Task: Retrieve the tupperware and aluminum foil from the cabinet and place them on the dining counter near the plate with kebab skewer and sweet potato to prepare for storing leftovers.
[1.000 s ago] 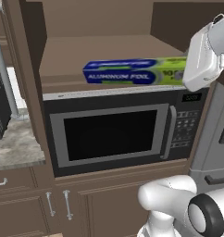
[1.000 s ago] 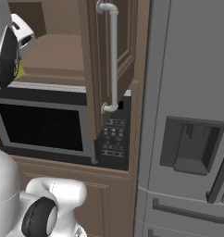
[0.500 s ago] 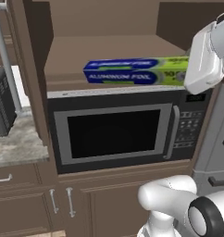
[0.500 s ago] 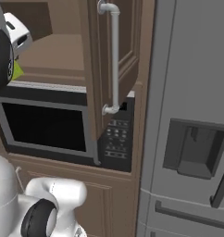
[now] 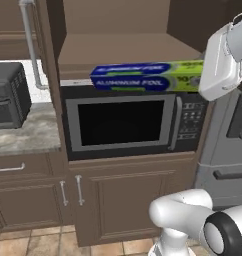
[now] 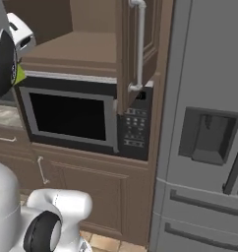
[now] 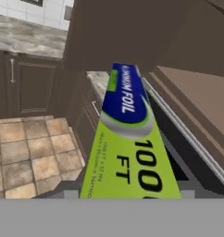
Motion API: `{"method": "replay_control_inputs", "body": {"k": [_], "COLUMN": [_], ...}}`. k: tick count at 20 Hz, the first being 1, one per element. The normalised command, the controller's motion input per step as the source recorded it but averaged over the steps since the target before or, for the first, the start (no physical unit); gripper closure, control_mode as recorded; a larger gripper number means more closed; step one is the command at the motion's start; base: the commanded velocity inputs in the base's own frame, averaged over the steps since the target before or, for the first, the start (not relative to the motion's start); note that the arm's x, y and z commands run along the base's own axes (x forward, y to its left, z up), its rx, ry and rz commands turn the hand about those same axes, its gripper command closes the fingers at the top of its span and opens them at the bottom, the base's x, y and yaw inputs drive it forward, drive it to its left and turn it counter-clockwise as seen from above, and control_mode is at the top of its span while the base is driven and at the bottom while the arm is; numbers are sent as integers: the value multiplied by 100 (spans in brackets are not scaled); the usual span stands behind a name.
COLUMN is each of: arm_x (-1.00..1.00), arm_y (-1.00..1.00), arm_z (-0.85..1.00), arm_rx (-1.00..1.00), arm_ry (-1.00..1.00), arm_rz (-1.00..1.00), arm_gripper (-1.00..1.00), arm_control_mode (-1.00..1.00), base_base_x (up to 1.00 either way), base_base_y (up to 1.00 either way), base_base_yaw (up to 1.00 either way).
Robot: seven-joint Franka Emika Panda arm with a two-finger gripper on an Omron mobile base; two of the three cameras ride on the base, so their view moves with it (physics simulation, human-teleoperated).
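The aluminum foil (image 5: 143, 76), a long blue box with a green end, hangs level in the air in front of the shelf edge of the open cabinet (image 5: 123, 50). My gripper (image 5: 203, 77) is shut on its green end. In the hand view the aluminum foil (image 7: 127, 139) runs away from the hand and hides the fingertips. The cabinet door with its white bar handle (image 6: 139, 44) stands swung out. The shelf inside is bare. The tupperware, dining counter, plate, kebab skewer and sweet potato are out of view.
A built-in microwave (image 5: 123, 122) sits under the cabinet shelf, with brown base cabinets (image 5: 118, 205) below. A black toaster oven (image 5: 8, 95) stands on the stone worktop (image 5: 23, 135) to the left. A grey fridge (image 6: 204, 138) fills the right. A tiled floor (image 7: 30, 152) lies below.
The whole scene has shrunk and risen in both base views, so the base has backed away. The foil box keeps its place at the hand, still gripped.
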Motion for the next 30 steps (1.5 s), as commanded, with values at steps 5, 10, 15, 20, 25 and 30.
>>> {"method": "replay_control_inputs", "body": {"k": [5, 10, 15, 20, 25, 30], "arm_x": [0, 0, 0, 0, 0, 0], "arm_y": [0, 0, 0, 0, 0, 0], "arm_z": [0, 0, 0, 0, 0, 0], "arm_rx": [0, 0, 0, 0, 0, 0], "arm_ry": [0, 0, 0, 0, 0, 0], "arm_rz": [0, 0, 0, 0, 0, 0], "arm_gripper": [100, 100, 100, 100, 100, 100], "arm_control_mode": [100, 100, 100, 100, 100, 100], "base_base_x": [-100, -45, -31, -84, -100, -50], "base_base_y": [-15, -32, -38, -36, -33, -42], "base_base_yaw": [-11, -48, -57, -33, -15, -20]}}
